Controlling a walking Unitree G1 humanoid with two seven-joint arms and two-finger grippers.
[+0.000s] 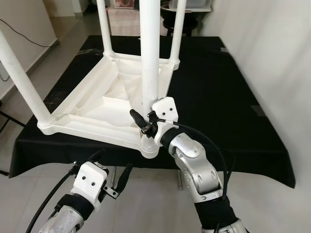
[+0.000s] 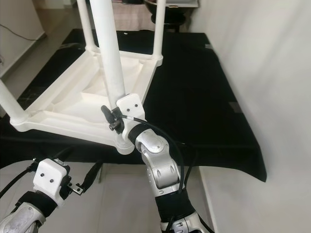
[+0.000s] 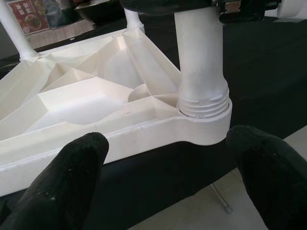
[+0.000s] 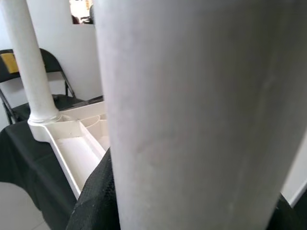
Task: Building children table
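Observation:
A white plastic children's table [image 1: 97,104] lies upside down on a black-covered table [image 1: 218,97], with its legs pointing up. The nearest leg [image 1: 149,58] stands in the corner socket [image 3: 204,120] at the front edge, and its thread shows at the collar. My right gripper [image 1: 146,124] is shut on this leg just above the socket, so the leg [image 4: 201,115] looms large in the right wrist view. My left gripper [image 1: 112,167] hangs open below and in front of the table edge. Its fingertips [image 3: 62,182] frame the socket from a short distance.
Three other legs stand in the far and left corners, one of them [image 1: 24,77] at the near left. A white wall runs along the right. Tiled floor [image 1: 146,204] lies below the front edge. A folding chair [image 4: 9,62] stands to the left of the table.

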